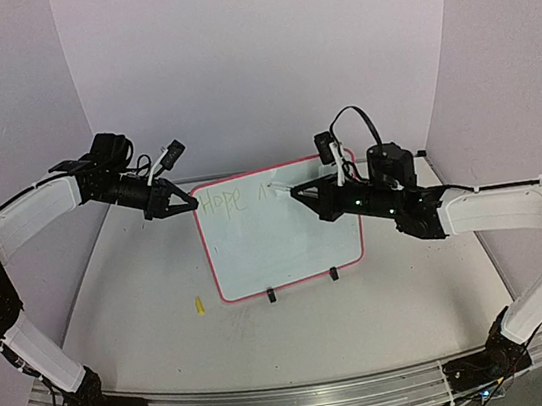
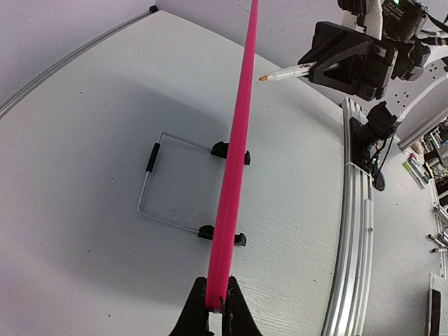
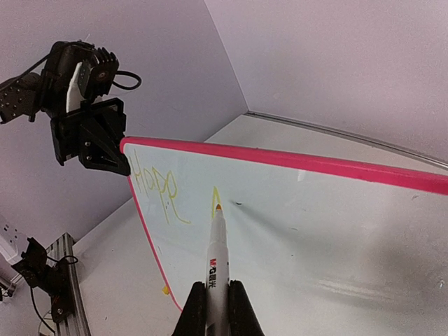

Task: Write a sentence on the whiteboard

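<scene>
Red-pink-framed white rectangular whiteboard [image 1: 287, 241] stands propped on pale table [image 1: 136, 323]. L gripper [image 1: 186, 203] pinches its top-left corner. R gripper [image 3: 217, 301] clamps white-barrelled marker [image 3: 218, 255], tip at board. Yellow-green sentence [image 3: 157, 187]: "Hope" written, 2nd word barely begun. Next: short steady strokes rightward, light pressure.

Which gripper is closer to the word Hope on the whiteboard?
Left. The left gripper clamps the whiteboard at its top corner, beside the word; the right gripper holds a marker farther along that line.
</scene>
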{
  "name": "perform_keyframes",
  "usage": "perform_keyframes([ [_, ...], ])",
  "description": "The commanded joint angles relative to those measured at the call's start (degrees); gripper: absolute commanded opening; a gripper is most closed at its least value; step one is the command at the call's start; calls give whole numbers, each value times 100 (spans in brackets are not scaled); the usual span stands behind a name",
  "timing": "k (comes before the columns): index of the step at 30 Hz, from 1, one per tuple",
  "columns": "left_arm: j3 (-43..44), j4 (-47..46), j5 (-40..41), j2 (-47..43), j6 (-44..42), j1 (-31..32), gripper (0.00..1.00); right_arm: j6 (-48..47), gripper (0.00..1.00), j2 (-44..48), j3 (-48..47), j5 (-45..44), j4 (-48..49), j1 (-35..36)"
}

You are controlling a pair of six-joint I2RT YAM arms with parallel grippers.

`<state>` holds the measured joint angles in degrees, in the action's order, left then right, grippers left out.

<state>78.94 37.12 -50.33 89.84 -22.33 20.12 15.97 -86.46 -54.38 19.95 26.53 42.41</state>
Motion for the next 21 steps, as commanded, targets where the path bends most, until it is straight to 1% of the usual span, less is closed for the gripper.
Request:
perform_keyframes([
  [1,34,146,162,7,-119,134,0,-19,0,-228,-295,-93,104,-18],
  [6,33,145,158,15,-118,133,0,-18,0,-259,-288,-322,72,-22],
  [14,35,144,162,29,-119,133,0,1,0,16,-11,-858,66,-21],
  [21,43,145,159,37,-118,139,0,-56,0,152,42,-979,60,-21],
])
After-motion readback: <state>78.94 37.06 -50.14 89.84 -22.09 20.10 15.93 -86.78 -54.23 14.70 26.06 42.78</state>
